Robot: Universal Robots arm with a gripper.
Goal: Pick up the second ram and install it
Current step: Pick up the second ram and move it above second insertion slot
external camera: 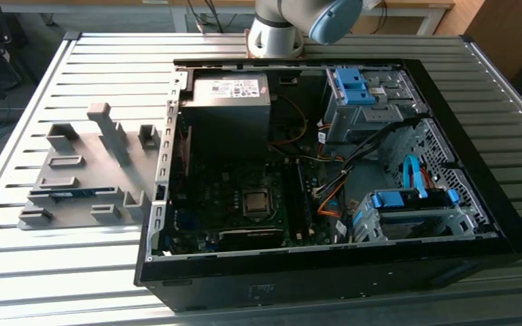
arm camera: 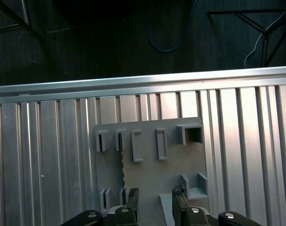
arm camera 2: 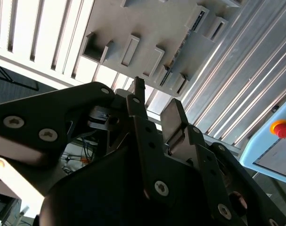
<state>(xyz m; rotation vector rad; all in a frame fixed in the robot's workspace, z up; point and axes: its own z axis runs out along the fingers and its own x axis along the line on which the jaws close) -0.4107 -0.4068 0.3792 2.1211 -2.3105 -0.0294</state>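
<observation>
The second ram (external camera: 71,193), a long, thin blue-green circuit-board stick, stood on edge in the grey slotted plastic tray (external camera: 89,173). The tray sat near the edge of the ribbed aluminium counter (external camera: 107,75) at the exterior view's left, beside the open black computer case (external camera: 334,266). In the first wrist view the gripper (arm camera: 154,203) hung above the tray, its dark fingers (arm camera: 132,201) spread and empty, well apart from the stick. The pick-up looked not yet made; a grasp would call for setting the fingers squarely astride the narrow board.
</observation>
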